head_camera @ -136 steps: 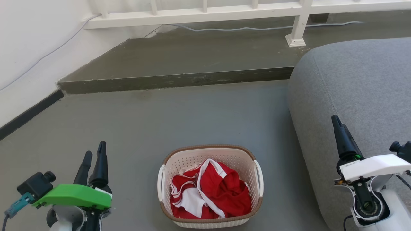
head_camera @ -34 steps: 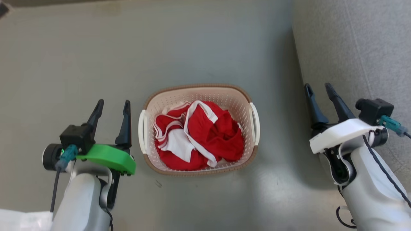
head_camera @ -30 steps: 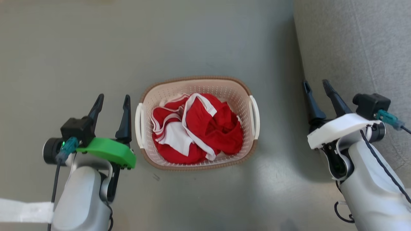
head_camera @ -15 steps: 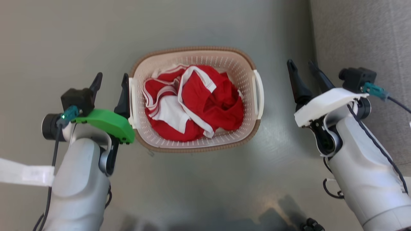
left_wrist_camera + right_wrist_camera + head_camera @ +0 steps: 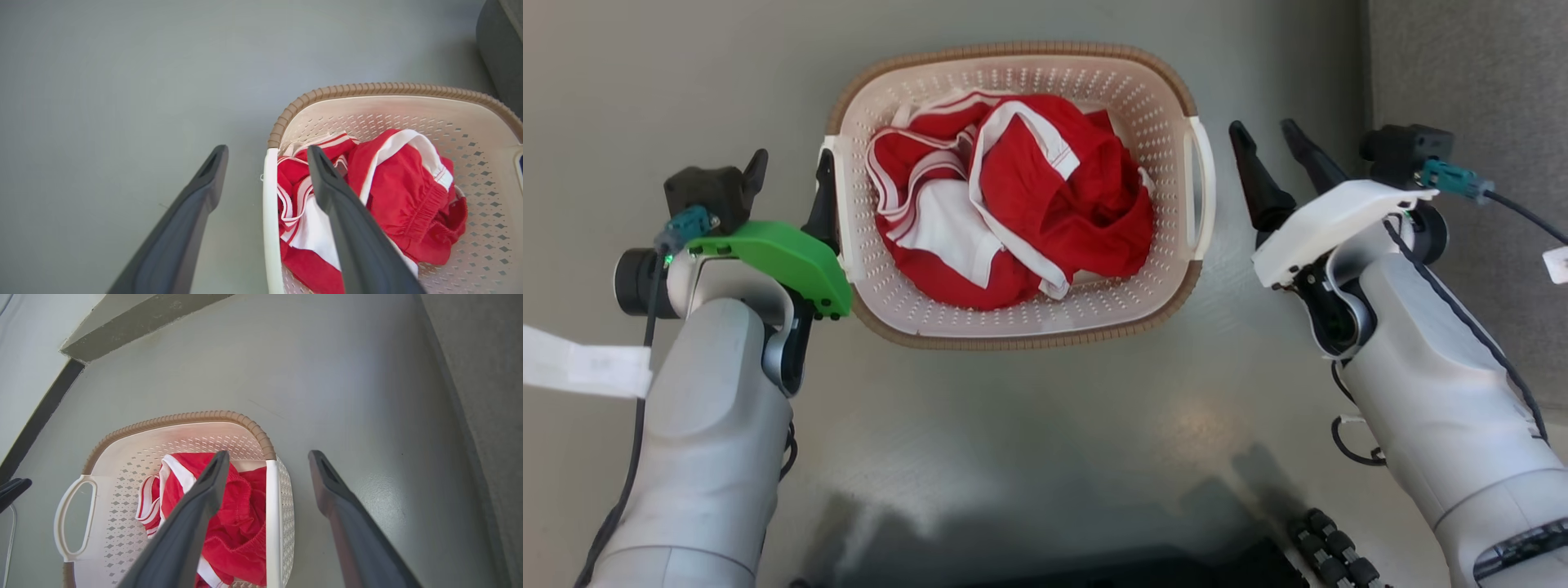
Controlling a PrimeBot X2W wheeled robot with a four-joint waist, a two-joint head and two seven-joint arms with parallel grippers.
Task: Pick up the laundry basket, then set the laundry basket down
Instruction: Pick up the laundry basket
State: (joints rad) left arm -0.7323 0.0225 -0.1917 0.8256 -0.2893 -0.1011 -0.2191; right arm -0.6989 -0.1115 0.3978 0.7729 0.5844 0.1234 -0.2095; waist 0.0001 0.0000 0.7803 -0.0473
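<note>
Basket and camera first: the laundry basket [image 5: 1013,49] fills more of the head view and sits higher in it than half a second ago, since the whole picture has shifted with the camera. It stands on the grey floor [image 5: 1013,425] between the two arms, with the red and white clothes [image 5: 1054,204] heaped inside and the grey sofa [image 5: 1462,65] off to the robot's right. Measured against the basket, the right claw [image 5: 1263,126] has come nearer the right handle, and the left claw [image 5: 793,159] is tighter against the left one.

Both claws stand open, fingers spread and holding nothing. The wrist views add what the head view hides. In the left wrist view, the left claw [image 5: 266,152] has the white handle bar between its fingers, one over the floor and one over the clothes. The right claw [image 5: 268,455] does the same on its side. Whether any finger touches the plastic cannot be told.
</note>
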